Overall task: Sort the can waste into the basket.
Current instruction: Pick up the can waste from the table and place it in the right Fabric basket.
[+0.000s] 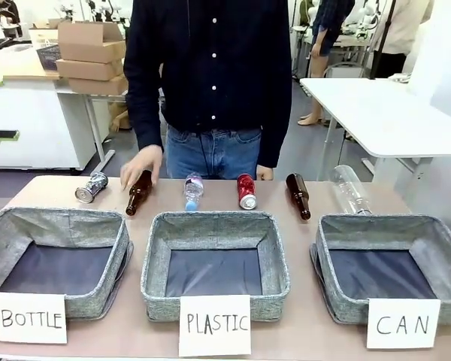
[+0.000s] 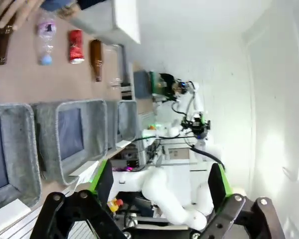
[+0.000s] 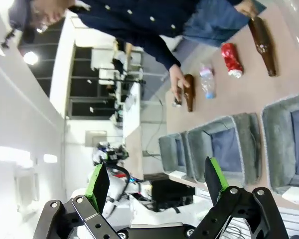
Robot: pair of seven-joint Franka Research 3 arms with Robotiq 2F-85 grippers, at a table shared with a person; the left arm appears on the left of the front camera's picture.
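Front view: the red can [image 1: 246,191] lies beyond the PLASTIC basket [image 1: 156,256], between a small plastic bottle [image 1: 193,191] and a brown bottle [image 1: 298,195]. The silvery can [image 1: 91,187] lies far left, beside a second brown bottle [image 1: 139,192] touched by the person's hand [image 1: 141,165]. The CAN basket [image 1: 391,222] sits at the right end, a clear bottle [image 1: 349,189] behind it. The left gripper [image 2: 159,184] and right gripper [image 3: 155,181] both hold their fingers wide apart, empty.
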